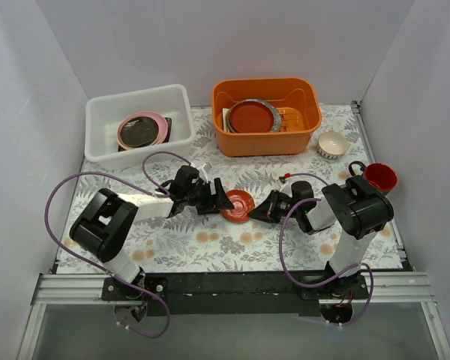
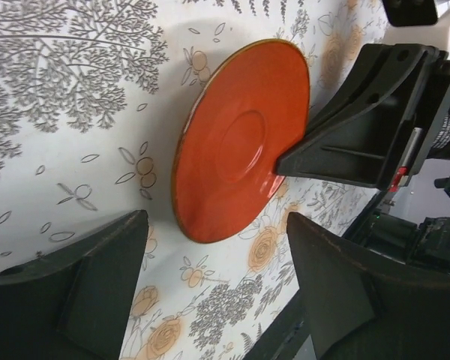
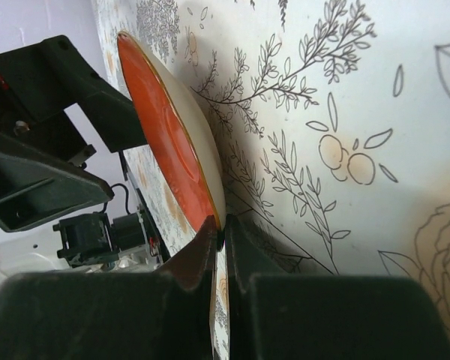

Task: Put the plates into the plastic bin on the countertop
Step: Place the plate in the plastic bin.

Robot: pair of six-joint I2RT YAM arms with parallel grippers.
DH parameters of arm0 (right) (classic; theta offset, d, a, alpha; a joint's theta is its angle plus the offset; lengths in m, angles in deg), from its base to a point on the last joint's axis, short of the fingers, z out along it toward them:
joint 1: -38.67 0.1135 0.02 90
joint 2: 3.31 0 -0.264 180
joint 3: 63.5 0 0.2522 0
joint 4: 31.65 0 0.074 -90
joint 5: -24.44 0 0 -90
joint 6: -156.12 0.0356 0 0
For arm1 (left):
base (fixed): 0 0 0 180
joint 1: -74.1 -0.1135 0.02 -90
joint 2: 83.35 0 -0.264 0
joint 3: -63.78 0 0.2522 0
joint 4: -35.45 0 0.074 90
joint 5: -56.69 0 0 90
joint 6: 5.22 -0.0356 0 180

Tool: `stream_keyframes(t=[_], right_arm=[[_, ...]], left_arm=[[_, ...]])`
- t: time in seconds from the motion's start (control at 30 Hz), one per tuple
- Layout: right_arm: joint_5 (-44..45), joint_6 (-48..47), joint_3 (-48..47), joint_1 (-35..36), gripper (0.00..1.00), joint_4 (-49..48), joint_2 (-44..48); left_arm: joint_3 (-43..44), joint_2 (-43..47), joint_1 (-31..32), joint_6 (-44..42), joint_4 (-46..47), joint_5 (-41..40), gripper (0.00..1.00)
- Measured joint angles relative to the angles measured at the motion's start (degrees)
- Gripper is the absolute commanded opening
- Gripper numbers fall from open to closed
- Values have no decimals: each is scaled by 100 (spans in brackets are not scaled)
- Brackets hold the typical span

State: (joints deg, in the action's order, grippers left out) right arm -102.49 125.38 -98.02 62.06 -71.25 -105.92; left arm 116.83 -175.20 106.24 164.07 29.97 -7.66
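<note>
A small red plate [image 1: 238, 204] is in the middle of the fern-printed countertop [image 1: 210, 247]. My right gripper [image 1: 258, 211] is shut on the plate's right rim, and the right wrist view shows both fingers pinching the rim [image 3: 221, 225] with the plate [image 3: 165, 127] tilted and its pale underside showing. My left gripper [image 1: 223, 201] is open just left of the plate; in the left wrist view [image 2: 217, 251] the jaws stand wide apart and the plate [image 2: 240, 150] lies beyond them. The white plastic bin [image 1: 97, 105] at the back left holds a pink plate [image 1: 144, 129] on darker dishes.
An orange tub [image 1: 300, 139] with a red plate and other dishes stands at the back centre. A small cream bowl [image 1: 333, 144] and a red mug [image 1: 380, 177] are at the right. White walls close in the sides and back.
</note>
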Motion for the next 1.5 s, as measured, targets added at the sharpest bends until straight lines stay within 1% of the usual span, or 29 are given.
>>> stream_keyframes(t=[0.1, 0.13, 0.23, 0.27, 0.33, 0.37, 0.47, 0.5, 0.53, 0.6, 0.63, 0.7, 0.73, 0.77, 0.8, 0.83, 0.87, 0.9, 0.97, 1.0, 1.23, 1.4, 1.5], right_arm=[[-94, 55, 4, 0, 1, -140, -96], [-127, 66, 7, 0, 1, -201, -138], [-238, 105, 7, 0, 1, -356, -249], [-269, 125, 7, 2, 1, -398, -280], [-317, 151, 7, 4, 1, -435, -317], [-339, 181, 7, 2, 1, -463, -341], [-387, 212, 9, -2, 1, -518, -391], [-398, 223, 9, -2, 1, -531, -402], [-400, 234, 9, -4, 1, -540, -420], [-431, 284, 17, -48, 2, -560, -448], [-433, 315, 20, -63, 11, -584, -461], [-433, 341, 37, -81, 23, -645, -470], [-428, 345, 50, -81, 38, -673, -470], [-420, 352, 66, -81, 45, -710, -470], [-466, 380, 92, -83, 57, -824, -468], [-501, 374, 96, -76, 63, -907, -428], [-529, 369, 103, -76, 67, -949, -415], [-568, 343, 105, -68, 80, -984, -293], [-586, 256, 105, -24, 94, -896, -96], [-588, 184, 98, -9, 97, -844, 31], [-289, -557, 46, 72, 98, 195, 813], [181, -1167, -149, 68, 98, 1351, 1469], [520, -1532, -367, 68, 98, 2155, 1910]], left_arm=[[-11, -144, 63, 48, 256, -13, 63], [-13, -184, 74, 68, 319, -17, 55], [-22, -334, 118, 101, 544, -68, 44], [-26, -376, 120, 114, 592, -63, 37], [-42, -446, 146, 98, 673, -109, 31], [-63, -455, 146, 109, 693, -127, 25], [-133, -457, 140, 105, 719, -219, 14], [-149, -455, 136, 101, 717, -247, 3], [-157, -455, 129, 114, 734, -234, 0], [-168, -420, 70, 168, 804, -162, 0], [-168, -391, 55, 177, 861, -103, 0], [-168, -363, 59, 175, 896, -83, 0], [-170, -363, 61, 179, 892, -81, 0], [-173, -363, 61, 195, 896, -68, 0], [-173, -356, 63, 195, 903, -59, 0], [-173, -354, 70, 195, 905, -61, 0], [-173, -350, 72, 192, 894, -59, 0], [-173, -337, 81, 190, 883, -68, 0], [-173, -286, 98, 168, 837, -98, 0], [-170, -256, 105, 157, 817, -114, 0], [-164, 105, 190, 28, 372, -365, 0], [-101, 664, 184, -92, -356, -647, 0], [170, 994, 151, -175, -798, -769, 0]])
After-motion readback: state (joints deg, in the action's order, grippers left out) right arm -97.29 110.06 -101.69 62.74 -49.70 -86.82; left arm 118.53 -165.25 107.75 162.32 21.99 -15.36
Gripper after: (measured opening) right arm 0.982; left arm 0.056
